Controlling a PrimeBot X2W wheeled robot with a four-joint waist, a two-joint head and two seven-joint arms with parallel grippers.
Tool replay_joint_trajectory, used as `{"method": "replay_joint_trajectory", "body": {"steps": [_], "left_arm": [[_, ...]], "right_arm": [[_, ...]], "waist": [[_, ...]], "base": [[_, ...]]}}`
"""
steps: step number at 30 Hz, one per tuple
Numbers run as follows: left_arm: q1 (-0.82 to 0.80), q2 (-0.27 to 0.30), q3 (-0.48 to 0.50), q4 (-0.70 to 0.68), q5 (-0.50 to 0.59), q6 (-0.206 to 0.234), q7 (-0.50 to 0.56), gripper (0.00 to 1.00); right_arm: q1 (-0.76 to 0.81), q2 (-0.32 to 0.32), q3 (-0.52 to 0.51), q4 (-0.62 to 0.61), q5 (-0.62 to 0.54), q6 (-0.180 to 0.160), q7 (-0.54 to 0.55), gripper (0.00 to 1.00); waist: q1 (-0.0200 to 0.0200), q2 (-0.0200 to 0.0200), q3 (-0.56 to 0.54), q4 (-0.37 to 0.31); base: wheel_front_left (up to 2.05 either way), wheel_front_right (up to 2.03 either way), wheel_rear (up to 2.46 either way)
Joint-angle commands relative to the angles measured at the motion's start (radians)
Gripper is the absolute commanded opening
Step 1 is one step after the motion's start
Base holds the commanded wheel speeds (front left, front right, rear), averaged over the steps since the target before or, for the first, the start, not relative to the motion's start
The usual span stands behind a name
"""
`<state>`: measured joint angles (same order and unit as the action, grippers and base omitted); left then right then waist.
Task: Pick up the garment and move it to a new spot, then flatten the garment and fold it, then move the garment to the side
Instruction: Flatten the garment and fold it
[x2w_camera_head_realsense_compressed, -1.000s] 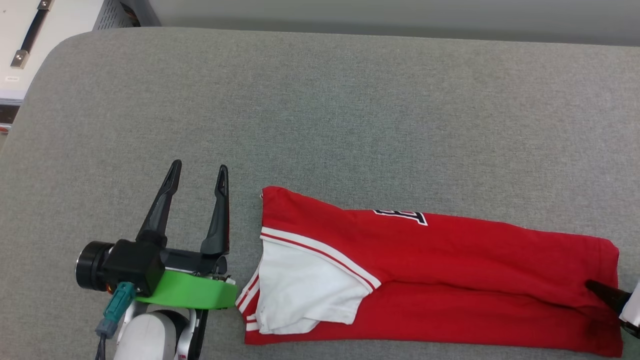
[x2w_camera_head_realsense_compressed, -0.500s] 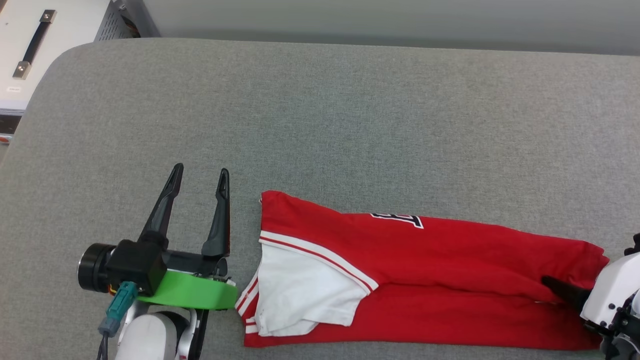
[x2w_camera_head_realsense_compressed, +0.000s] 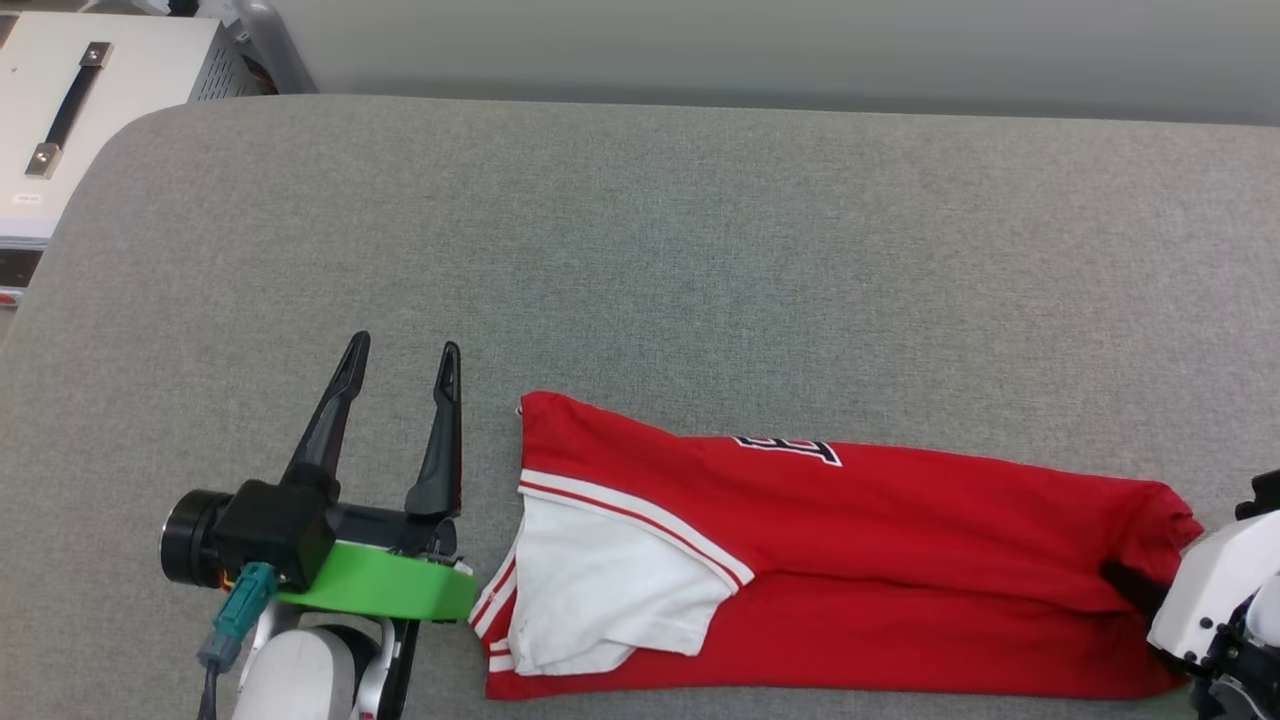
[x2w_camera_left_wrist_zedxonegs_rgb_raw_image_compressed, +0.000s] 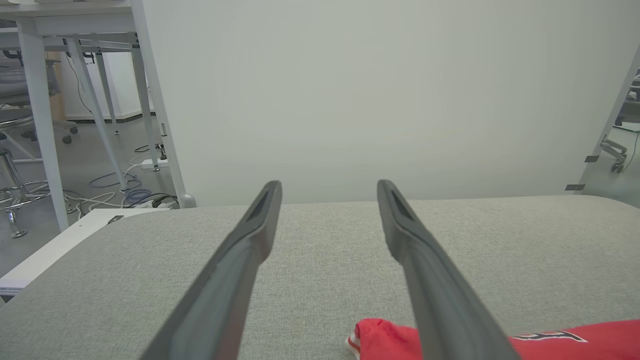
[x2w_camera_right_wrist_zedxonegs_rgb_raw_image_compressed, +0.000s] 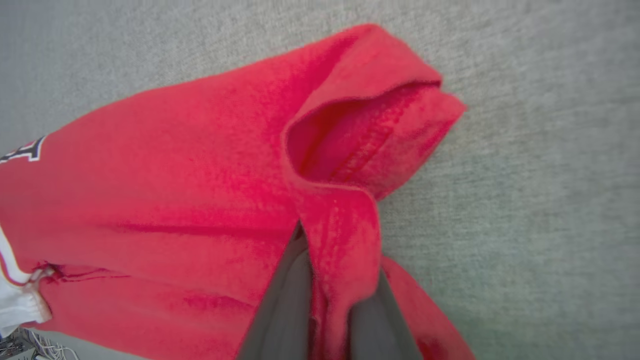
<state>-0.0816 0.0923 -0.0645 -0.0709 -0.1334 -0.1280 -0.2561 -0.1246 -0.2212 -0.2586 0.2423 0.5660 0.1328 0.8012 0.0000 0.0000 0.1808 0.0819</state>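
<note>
The garment (x2w_camera_head_realsense_compressed: 900, 540), a red jersey with a white sleeve and black-white lettering, lies folded in a long strip along the near edge of the grey padded table (x2w_camera_head_realsense_compressed: 700, 250). At its right end my right gripper (x2w_camera_head_realsense_compressed: 1128, 582) is shut on the bunched red hem. In the right wrist view the hem of the garment (x2w_camera_right_wrist_zedxonegs_rgb_raw_image_compressed: 175, 175) rises pinched between the two fingers of the right gripper (x2w_camera_right_wrist_zedxonegs_rgb_raw_image_compressed: 332, 265). My left gripper (x2w_camera_head_realsense_compressed: 405, 345) stands open just left of the collar end, touching nothing. In the left wrist view the left gripper (x2w_camera_left_wrist_zedxonegs_rgb_raw_image_compressed: 327, 187) is open above a corner of the garment (x2w_camera_left_wrist_zedxonegs_rgb_raw_image_compressed: 380, 340).
A white cabinet (x2w_camera_head_realsense_compressed: 80, 120) with a black handle stands past the table's far left corner. White desk legs (x2w_camera_left_wrist_zedxonegs_rgb_raw_image_compressed: 35, 100) and floor cables sit beyond the table on the left. A pale wall backs the table.
My right gripper has come in from the right edge and shut on the hem, bunching it a little leftward. The head camera has tilted slightly. The left gripper has stayed put.
</note>
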Motion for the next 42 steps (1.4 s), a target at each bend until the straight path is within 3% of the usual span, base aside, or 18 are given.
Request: {"method": "replay_joint_trajectory", "body": {"steps": [1,9,13,20,31,42], "left_arm": [[0.011,0.005,-0.003,0.005,-0.005,-0.003,-0.006,1.00],[0.023,0.006,-0.004,0.007,-0.012,-0.003,-0.006,1.00],[0.025,0.005,-0.005,0.011,-0.019,-0.003,-0.006,1.00],[0.037,-0.001,-0.006,0.021,-0.027,-0.003,-0.006,1.00],[0.076,-0.010,0.003,0.030,-0.043,-0.003,-0.006,1.00],[0.097,-0.021,0.009,0.030,-0.055,-0.003,-0.006,1.00]], "right_arm": [[0.005,-0.017,-0.006,0.021,-0.020,-0.002,-0.015,0.00],[-0.011,-0.101,-0.072,0.045,-0.126,-0.002,-0.081,0.00],[-0.024,-0.112,-0.091,0.052,-0.179,-0.002,-0.105,0.00],[0.003,-0.077,-0.058,-0.007,-0.155,-0.002,-0.103,0.00],[0.132,-0.016,0.008,-0.220,-0.119,-0.002,-0.051,0.00],[0.212,0.127,0.055,-0.371,-0.072,-0.002,0.011,0.00]], "waist": [[0.0000,0.0000,-0.006,-0.002],[0.0000,0.0000,-0.023,-0.004],[0.0000,0.0000,-0.031,-0.002],[0.0000,0.0000,-0.061,-0.002],[0.0000,0.0000,-0.126,-0.005],[0.0000,0.0000,-0.143,0.029]], "base": [[0.00,0.00,0.00],[0.00,0.00,0.00],[0.00,0.00,0.00],[0.00,0.00,0.00],[0.00,0.00,0.00],[0.00,0.00,0.00]]}}
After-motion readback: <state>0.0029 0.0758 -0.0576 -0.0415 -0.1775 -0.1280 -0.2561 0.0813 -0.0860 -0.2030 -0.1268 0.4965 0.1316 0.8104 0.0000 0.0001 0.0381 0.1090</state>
